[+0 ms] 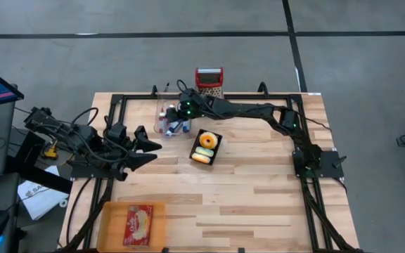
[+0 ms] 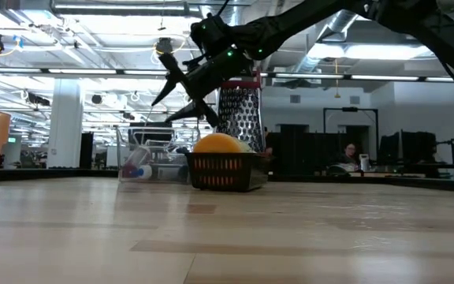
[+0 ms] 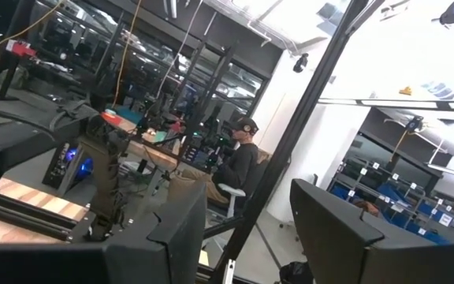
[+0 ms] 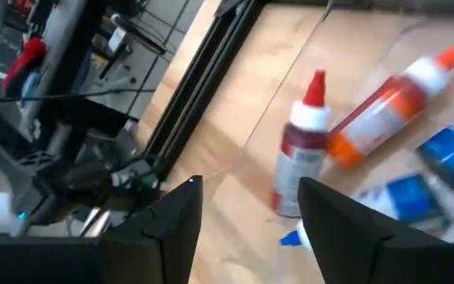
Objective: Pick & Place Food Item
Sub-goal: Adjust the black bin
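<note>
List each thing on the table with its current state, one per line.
Right pincer: open, above the clear bin.
Left pincer: open, empty, at the table's left edge.
Clear bin: bottles inside.
Red-capped bottle: standing upright.
Black basket: holds food.
Grater: upright.
Orange tray: holds a packet.

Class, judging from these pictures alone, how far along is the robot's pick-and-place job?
Early. Nothing looks placed yet: the tray holds only a packet. In hand: the open right gripper hangs empty over the clear bin of bottles. Left: grasping an item and placing it. The left gripper waits open.
</note>
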